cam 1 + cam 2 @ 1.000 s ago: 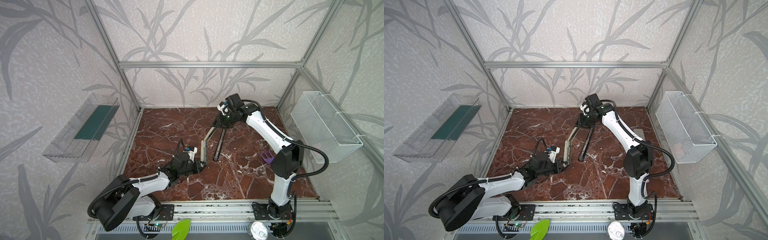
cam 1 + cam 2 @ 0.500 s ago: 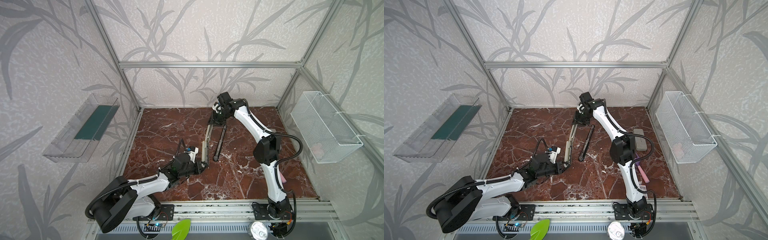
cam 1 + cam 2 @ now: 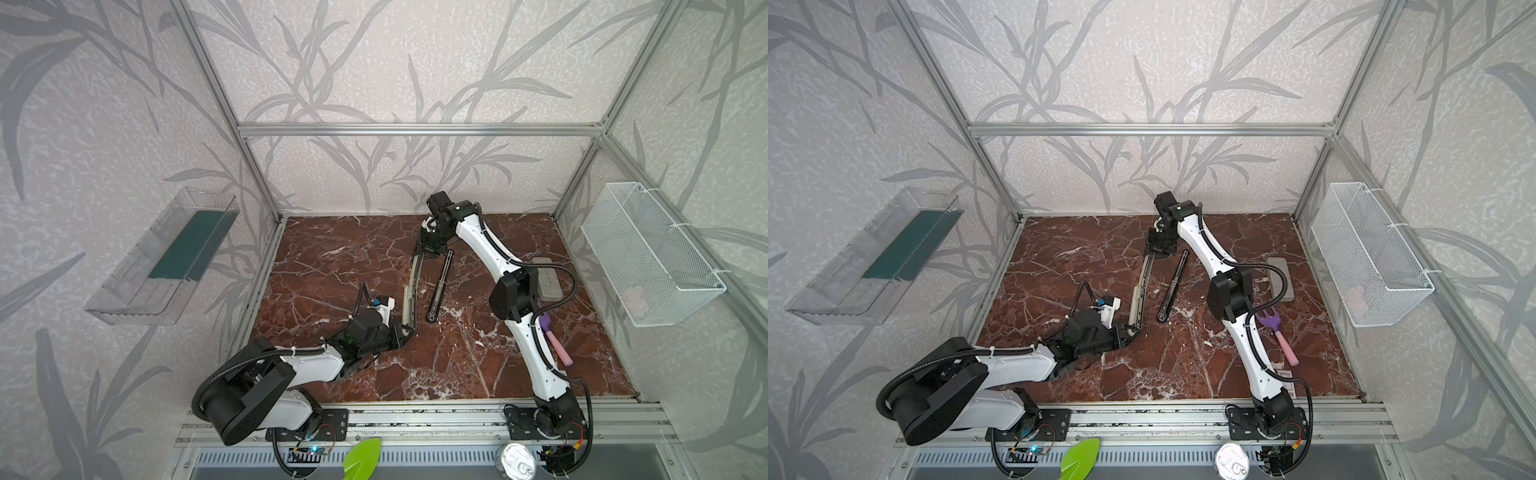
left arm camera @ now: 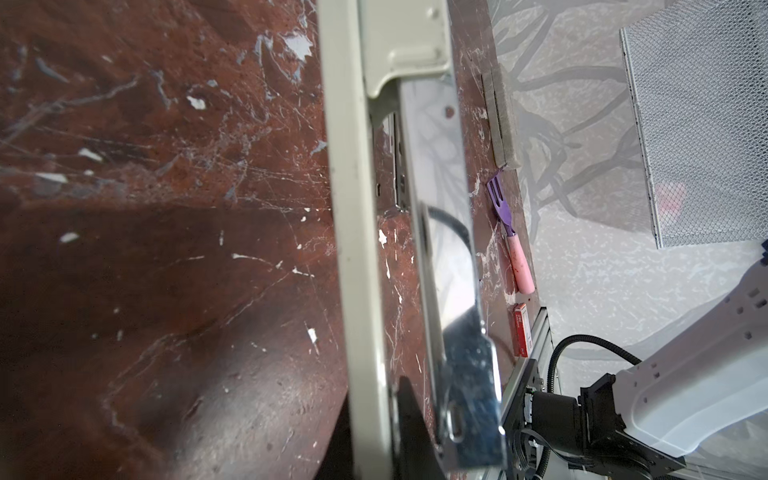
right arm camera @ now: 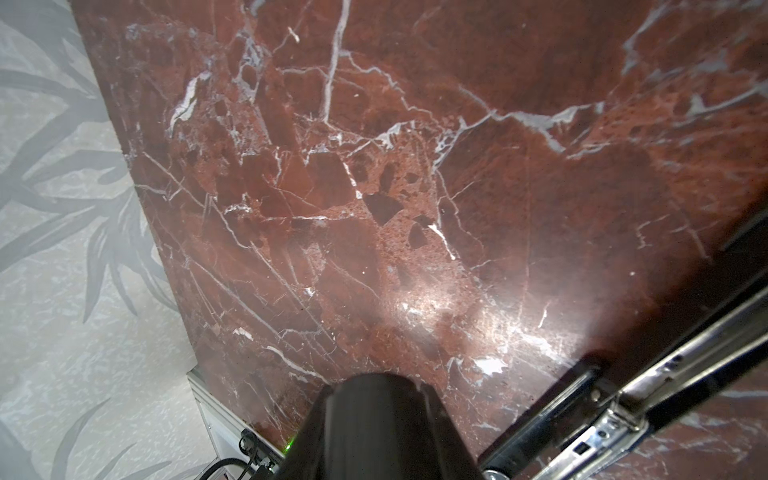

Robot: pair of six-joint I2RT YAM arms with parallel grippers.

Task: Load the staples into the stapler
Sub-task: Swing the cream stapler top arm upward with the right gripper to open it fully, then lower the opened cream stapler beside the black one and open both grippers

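- Table (image 3: 332, 270): red marble, walled on three sides, with wide bare floor to the left of both grippers.
- Stapler (image 3: 411, 291): splayed in a V. The left gripper (image 3: 406, 330) is clamped tight on its near end. The right gripper (image 3: 432, 248) is over the hinge, grip unclear.
- Block (image 3: 548, 282), fork (image 3: 1273, 328): beyond the right arm.
- Staples (image 3: 1288, 384): at the front edge, well right of the left gripper.

- Both top views: from high above the front rail (image 3: 415, 419), angled down over the whole desk (image 3: 332, 257); nearly identical.
- Left wrist: very near, sighting along the stapler (image 4: 361, 249) toward the right wall (image 4: 602, 291).
- Right wrist: low over desk, stapler at edge.
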